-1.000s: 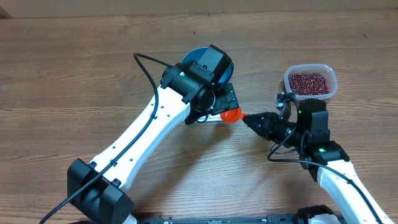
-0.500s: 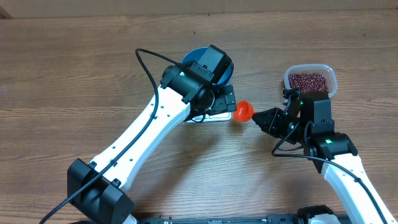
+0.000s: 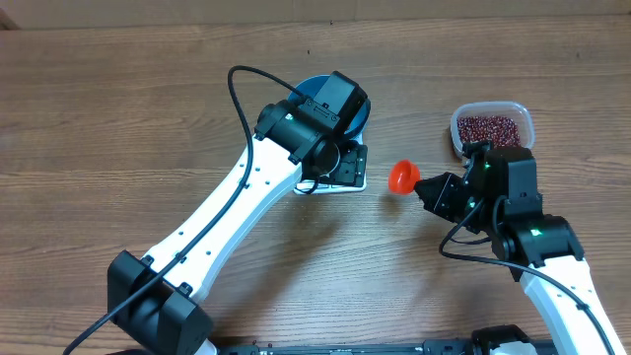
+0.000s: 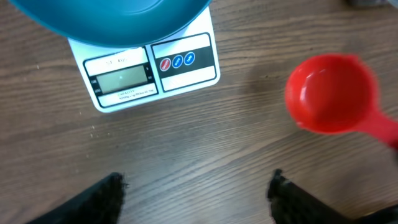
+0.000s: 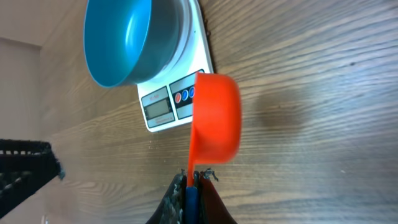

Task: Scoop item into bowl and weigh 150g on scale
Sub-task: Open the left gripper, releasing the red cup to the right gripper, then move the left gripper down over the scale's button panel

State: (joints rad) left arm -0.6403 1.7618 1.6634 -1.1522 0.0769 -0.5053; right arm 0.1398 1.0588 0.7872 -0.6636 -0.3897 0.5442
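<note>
Overhead: the beans (image 3: pixel 490 129) fill the tub (image 3: pixel 528 126), at 2 o'clock from the empty scoop (image 3: pixel 401 177). The bowl (image 3: pixel 306 89) sits on the scale (image 3: pixel 359 176) at 10 o'clock.

Left wrist: the left gripper (image 4: pixel 196 193) gapes empty. The scale's lettering is unreadable.

Right wrist: the right gripper (image 5: pixel 191 186) clamps the scoop's handle. Best to dig mouth-first, then carry level.

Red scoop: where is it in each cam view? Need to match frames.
Overhead: scoop right of centre, between scale and right hand.
Left wrist: scoop upper right, cup facing camera, empty.
Right wrist: scoop centre, edge-on, handle in right hand.
Shared landmark: white scale under the blue bowl, in all three.
</note>
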